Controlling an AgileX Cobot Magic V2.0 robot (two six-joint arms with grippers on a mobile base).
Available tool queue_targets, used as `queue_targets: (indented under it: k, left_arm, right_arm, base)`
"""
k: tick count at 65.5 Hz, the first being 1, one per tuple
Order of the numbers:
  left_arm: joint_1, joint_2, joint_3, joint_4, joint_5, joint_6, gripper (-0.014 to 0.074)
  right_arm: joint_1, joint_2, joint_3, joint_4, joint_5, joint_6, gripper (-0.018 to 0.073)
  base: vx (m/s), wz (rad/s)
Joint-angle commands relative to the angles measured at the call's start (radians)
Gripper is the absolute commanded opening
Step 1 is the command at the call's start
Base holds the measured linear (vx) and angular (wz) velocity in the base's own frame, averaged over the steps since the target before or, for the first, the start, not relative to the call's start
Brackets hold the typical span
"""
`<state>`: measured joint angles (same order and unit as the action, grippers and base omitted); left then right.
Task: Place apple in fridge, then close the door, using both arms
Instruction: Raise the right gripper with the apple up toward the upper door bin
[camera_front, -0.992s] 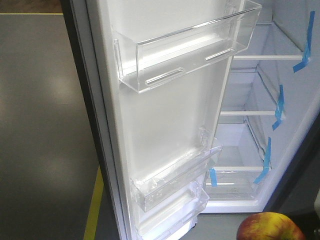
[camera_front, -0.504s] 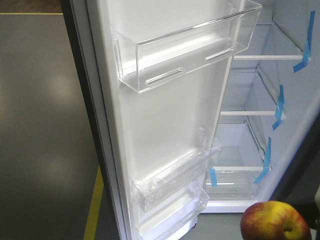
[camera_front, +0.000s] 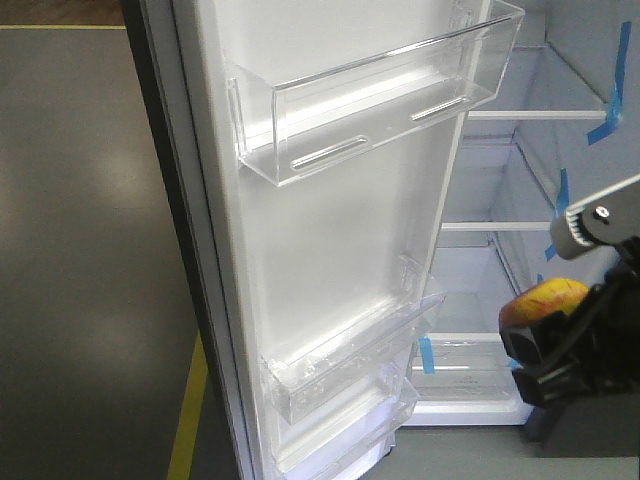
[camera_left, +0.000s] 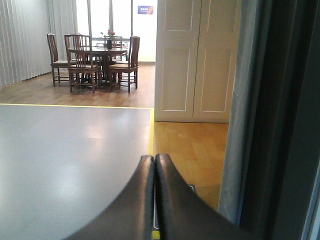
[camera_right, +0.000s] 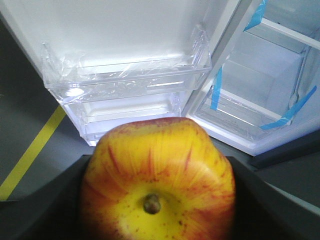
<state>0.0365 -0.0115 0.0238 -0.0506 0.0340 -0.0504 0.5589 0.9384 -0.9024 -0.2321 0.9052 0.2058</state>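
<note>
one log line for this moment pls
stage: carrying | right gripper: shut on apple, facing open fridge | left gripper: shut, empty | door: open | apple: not yet inside

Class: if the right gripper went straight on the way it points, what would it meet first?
Probably the clear lower door bins, the held apple touching first; the fridge lies further right.

The red-and-yellow apple (camera_right: 157, 185), stem end toward the wrist camera, sits clamped in the right gripper (camera_front: 548, 342) in front of the fridge (camera_front: 480, 170), level with its lower shelves. The door (camera_front: 330, 230) stands wide open, showing its white inner face and clear bins.
</note>
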Motion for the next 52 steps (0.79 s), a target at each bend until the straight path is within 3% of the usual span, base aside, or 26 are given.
queue_targets:
  k: [1,11,19,26,34,52]
  left_arm:
    - [0.003,-0.016,0.03,-0.001,-0.074,-0.007,-0.0006]
    - [0.003,-0.016,0.03,-0.001,-0.074,-0.007,-0.0006]
    - [0.003,-0.016,0.03,-0.001,-0.074,-0.007,-0.0006]
    - [0.003,-0.016,0.03,-0.001,-0.074,-0.007,-0.0006]
    - [0.003,-0.016,0.03,-0.001,-0.074,-0.007,-0.0006]
    - [0.003,-0.016,0.03,-0.001,-0.074,-0.007,-0.0006]
  right_arm:
    - [-0.046,0.068,-0.097,-0.042,-0.058,-0.008,0.0123]
    - [-0.223,0.161,-0.176,0.065,-0.048,-0.149,0.0167]
    - [-0.381,0.195,-0.214,0.259,-0.059,-0.327,0.0177]
    - [-0.467,0.196,-0.252,0.454,-0.085,-0.485,0.0177]
    - [-0.513,0.196,-0.307,0.608,-0.088,-0.625,0.0177]
    - [-0.513,0.196,-0.42,0.786,-0.128,-0.793,0.018]
  base:
    - [0.0,0.0]
    - [0.0,0.0]
    - [0.0,0.0]
    - [0.0,0.0]
    - [0.0,0.0]
    - [0.0,0.0]
